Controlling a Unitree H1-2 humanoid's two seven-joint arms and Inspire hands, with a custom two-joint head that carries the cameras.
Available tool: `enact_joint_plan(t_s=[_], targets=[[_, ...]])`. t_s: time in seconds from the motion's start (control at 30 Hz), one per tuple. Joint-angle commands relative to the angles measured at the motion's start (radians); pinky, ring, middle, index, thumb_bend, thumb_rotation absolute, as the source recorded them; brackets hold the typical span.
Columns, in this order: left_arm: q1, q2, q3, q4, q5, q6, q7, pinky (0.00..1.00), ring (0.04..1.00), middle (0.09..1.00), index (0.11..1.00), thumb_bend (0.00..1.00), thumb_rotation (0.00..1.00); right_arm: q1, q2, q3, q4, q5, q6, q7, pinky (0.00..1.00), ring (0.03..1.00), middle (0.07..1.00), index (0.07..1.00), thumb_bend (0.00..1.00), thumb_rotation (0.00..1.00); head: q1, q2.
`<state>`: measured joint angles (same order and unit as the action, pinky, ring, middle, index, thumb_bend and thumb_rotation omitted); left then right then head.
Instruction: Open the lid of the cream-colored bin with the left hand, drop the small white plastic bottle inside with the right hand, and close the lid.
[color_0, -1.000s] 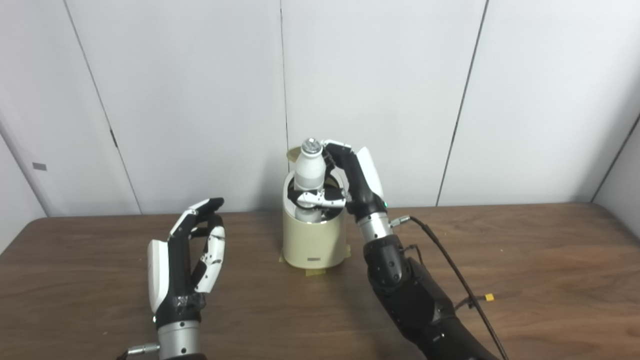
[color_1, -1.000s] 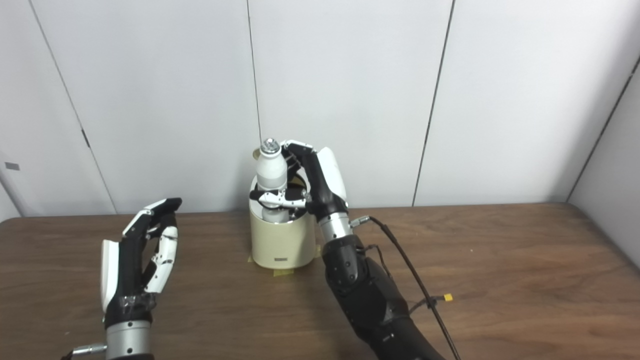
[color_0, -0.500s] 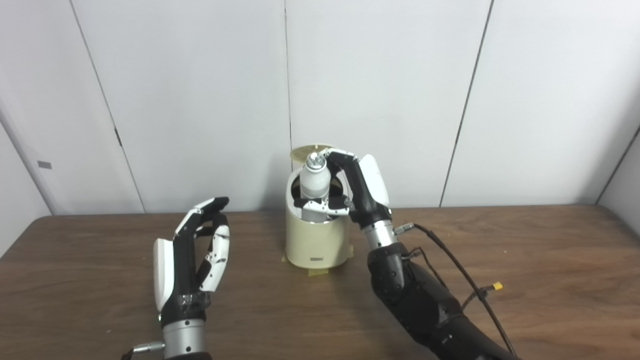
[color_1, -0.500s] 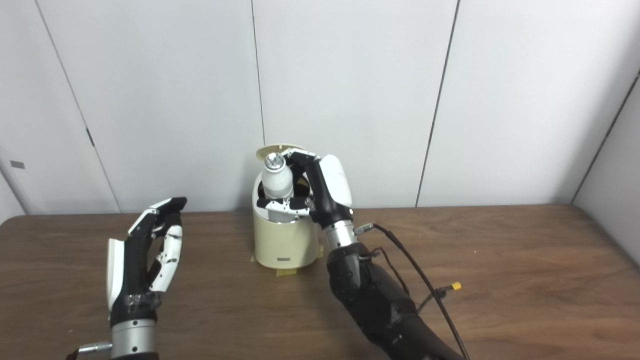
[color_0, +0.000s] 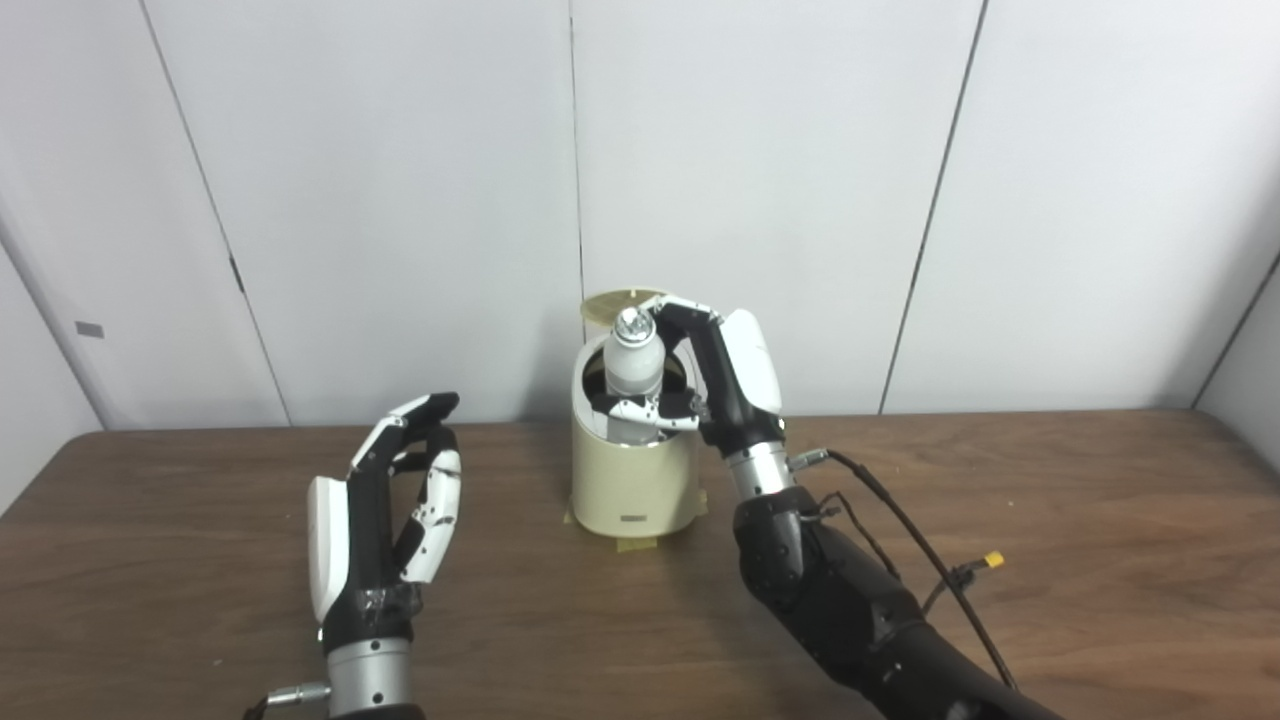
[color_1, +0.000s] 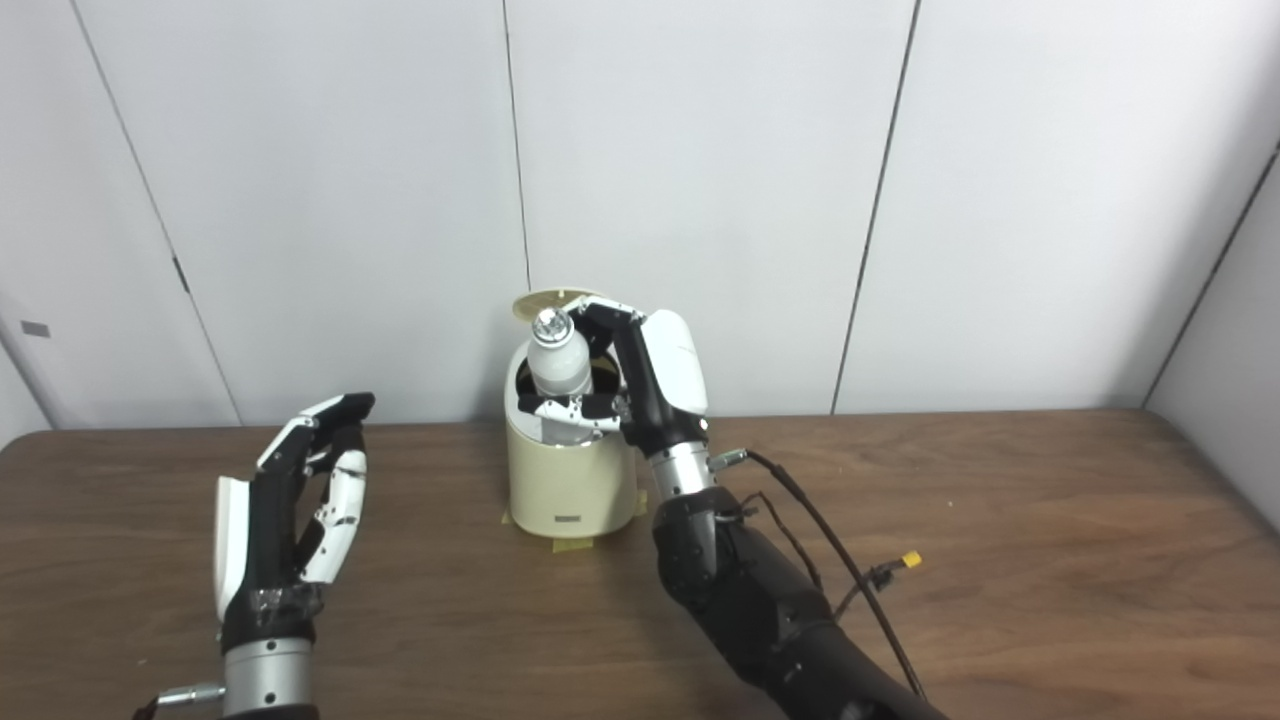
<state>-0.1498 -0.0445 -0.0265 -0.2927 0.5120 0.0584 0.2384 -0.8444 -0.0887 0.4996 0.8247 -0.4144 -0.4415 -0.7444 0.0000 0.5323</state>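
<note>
Bottle (color_0: 632, 362) upright, long axis vertical, base just inside bin (color_0: 632, 485) mouth, gripped by right hand (color_0: 715, 375) from its right side. Lid (color_0: 618, 301) up behind. Left hand (color_0: 385, 515) empty, fingers apart, over counter (color_0: 1050, 560).

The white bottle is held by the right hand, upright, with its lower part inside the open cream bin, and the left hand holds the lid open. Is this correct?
Not quite. The left hand holds nothing; it is open over the table, apart from the cream bin. The left eye view shows this. The rest is right: the right hand holds the white bottle upright, partly inside.
</note>
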Motion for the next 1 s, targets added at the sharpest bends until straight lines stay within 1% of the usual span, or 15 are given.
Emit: enact_joint_plan(t_s=[0.0,0.1,0.27,0.4,0.53,0.77,0.87,0.97], targets=[[-0.029,-0.009,-0.006,-0.033,0.006,-0.025,0.01,0.67,0.756,0.757,0.742,0.24,0.73,-0.068,-0.012,0.005,-0.009,-0.006,-0.028,-0.033,0.4,0.476,0.485,0.467,0.52,0.0,0.001,0.0],[-0.029,-0.01,-0.008,-0.034,0.012,-0.019,0.011,0.67,0.755,0.757,0.741,0.24,0.74,-0.065,-0.016,0.014,-0.002,-0.005,-0.028,-0.036,0.4,0.472,0.488,0.466,0.52,0.0,0.0,0.0],[-0.031,-0.006,-0.006,-0.029,0.008,-0.027,0.013,0.67,0.754,0.756,0.742,0.24,0.74,-0.057,-0.021,0.026,0.012,-0.012,-0.028,-0.051,0.41,0.476,0.486,0.465,0.52,0.0,-0.001,-0.001],[-0.029,-0.01,-0.005,-0.042,0.003,-0.016,0.007,0.67,0.756,0.758,0.743,0.25,0.74,-0.047,-0.022,0.034,0.018,-0.013,-0.028,-0.059,0.41,0.477,0.486,0.464,0.52,0.0,-0.002,0.001],[-0.03,-0.009,-0.006,-0.044,0.012,-0.019,0.01,0.67,0.755,0.756,0.739,0.24,0.73,-0.044,-0.024,0.042,0.018,-0.008,-0.028,-0.061,0.41,0.477,0.488,0.462,0.52,0.0,-0.002,0.002],[-0.033,-0.01,-0.005,-0.041,0.004,-0.019,0.009,0.67,0.755,0.757,0.738,0.25,0.74,-0.043,-0.024,0.043,0.029,-0.004,-0.028,-0.072,0.43,0.48,0.486,0.463,0.52,0.0,-0.003,0.001],[-0.032,-0.007,-0.005,-0.039,0.008,-0.019,0.008,0.67,0.756,0.757,0.739,0.25,0.74,-0.042,-0.023,0.041,0.031,-0.018,-0.028,-0.077,0.45,0.467,0.492,0.47,0.52,0.0,-0.004,0.001],[-0.032,-0.008,-0.004,-0.039,0.003,-0.018,0.007,0.67,0.756,0.758,0.741,0.25,0.73,-0.041,-0.021,0.037,0.029,-0.027,-0.028,-0.081,0.49,0.537,0.496,0.481,0.53,0.0,-0.004,0.001]])
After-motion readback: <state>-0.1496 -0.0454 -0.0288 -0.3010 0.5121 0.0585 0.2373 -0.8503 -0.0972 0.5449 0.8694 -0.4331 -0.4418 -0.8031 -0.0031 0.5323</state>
